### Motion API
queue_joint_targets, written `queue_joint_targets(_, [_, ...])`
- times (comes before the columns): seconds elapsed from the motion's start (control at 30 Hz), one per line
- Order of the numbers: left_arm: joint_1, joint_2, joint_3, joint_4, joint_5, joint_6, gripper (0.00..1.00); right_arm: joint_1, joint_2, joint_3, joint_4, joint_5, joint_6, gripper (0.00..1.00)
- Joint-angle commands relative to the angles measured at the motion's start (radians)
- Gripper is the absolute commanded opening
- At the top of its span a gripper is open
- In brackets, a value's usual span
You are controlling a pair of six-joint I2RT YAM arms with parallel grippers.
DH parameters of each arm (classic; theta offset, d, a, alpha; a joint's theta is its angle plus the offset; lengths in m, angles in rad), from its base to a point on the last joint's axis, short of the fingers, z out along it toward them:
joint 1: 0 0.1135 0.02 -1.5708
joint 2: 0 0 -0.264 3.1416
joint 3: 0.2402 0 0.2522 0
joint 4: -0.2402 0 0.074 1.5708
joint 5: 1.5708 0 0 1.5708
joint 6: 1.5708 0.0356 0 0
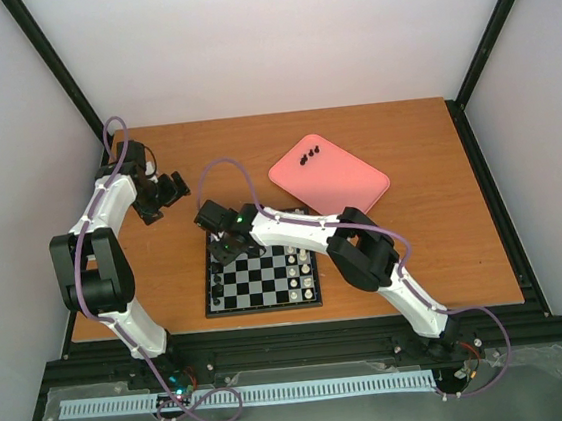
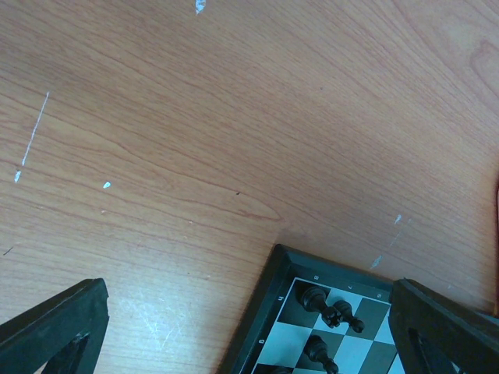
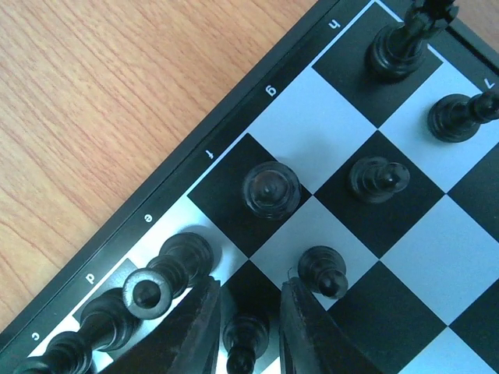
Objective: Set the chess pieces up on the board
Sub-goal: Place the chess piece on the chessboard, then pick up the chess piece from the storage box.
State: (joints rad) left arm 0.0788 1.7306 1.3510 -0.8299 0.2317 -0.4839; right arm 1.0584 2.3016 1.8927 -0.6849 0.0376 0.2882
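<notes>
The right gripper [image 3: 249, 312] hangs low over the far-left part of the board [image 3: 175, 183]. Its jaws are only narrowly parted, with one of the black chess pieces [image 3: 242, 336] standing between the fingers [image 3: 199, 331]; whether the pads touch it cannot be told. The other black pieces around it stand upright on their squares, long axes vertical and tops pointing up at the wrist camera, in two files along the board's left side, parallel to the left edge of the bench [image 1: 446, 253]. The board lies near the middle of the bench's near edge, square with it, and the white pieces [image 1: 304, 268] stand along its right side. The left gripper [image 1: 166, 194] hovers above the bench just off the board's far-left corner, jaws spread wide. A pink tray [image 1: 343, 179] lies skewed toward the far edge, right of centre, with a few more black pieces in its far corner.
</notes>
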Motion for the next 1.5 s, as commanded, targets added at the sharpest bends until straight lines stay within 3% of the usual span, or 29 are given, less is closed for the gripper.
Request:
queue_joint_targets(0.0, [0.009, -0.03, 0.019, -0.003, 0.001, 0.019, 1.0, 0.003, -0.025, 0.025, -0.011, 0.031, -0.009, 0.27])
queue_joint_targets(0.3, [0.009, -0.032, 0.022, -0.006, 0.001, 0.018, 1.0, -0.002, -0.133, 0.036, -0.087, 0.096, -0.031, 0.38])
queue_joint_targets(0.57, [0.009, -0.021, 0.03, -0.006, -0.001, 0.017, 1.0, -0.038, -0.248, 0.08, -0.14, 0.099, -0.035, 0.67])
queue_joint_targets(0.7, [0.008, -0.019, 0.04, -0.008, 0.0, 0.016, 1.0, -0.145, -0.251, 0.124, -0.171, 0.077, -0.017, 0.85])
queue_joint_targets(0.77, [0.009, -0.017, 0.045, -0.008, 0.002, 0.015, 1.0, -0.229, -0.242, 0.125, -0.163, 0.054, -0.001, 0.99])
queue_joint_targets(0.8, [0.008, -0.015, 0.046, -0.009, 0.001, 0.016, 1.0, -0.269, -0.232, 0.129, -0.161, 0.049, 0.005, 1.0])
queue_joint_targets(1.07, [0.009, -0.011, 0.044, -0.009, 0.009, 0.016, 1.0, -0.484, -0.019, 0.348, -0.189, 0.093, 0.017, 0.99])
queue_joint_targets(1.17, [0.009, -0.008, 0.042, -0.014, 0.012, 0.019, 1.0, -0.528, 0.077, 0.434, -0.206, 0.102, 0.025, 0.9])
queue_joint_targets(1.4, [0.008, -0.007, 0.03, -0.013, 0.017, 0.019, 1.0, -0.599, 0.197, 0.474, -0.16, 0.037, 0.055, 0.56])
queue_joint_targets(1.47, [0.009, -0.004, 0.027, -0.012, 0.018, 0.019, 1.0, -0.606, 0.223, 0.486, -0.157, 0.018, 0.05, 0.54])
